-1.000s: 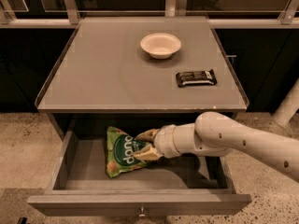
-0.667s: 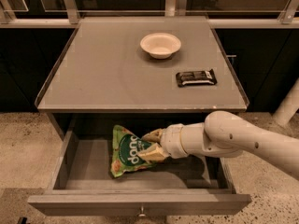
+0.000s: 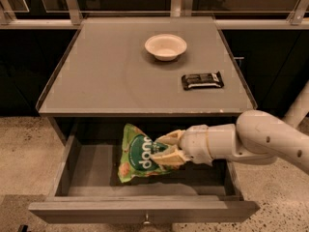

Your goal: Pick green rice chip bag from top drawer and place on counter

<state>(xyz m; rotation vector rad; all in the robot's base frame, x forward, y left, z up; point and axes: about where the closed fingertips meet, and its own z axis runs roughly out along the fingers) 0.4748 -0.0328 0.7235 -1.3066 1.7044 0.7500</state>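
Lifting straight up before swinging toward the upper frame looks the safest way, so the chip bag (image 3: pixel 135 152) clears both the drawer (image 3: pixel 145 210) front and the worktop (image 3: pixel 96 71) edge overhead. Low in the middle of the frame, the end effector (image 3: pixel 157 149) has its fingers pinched on the bag's right edge. The bag hangs tilted just left of it, inside the open drawer.
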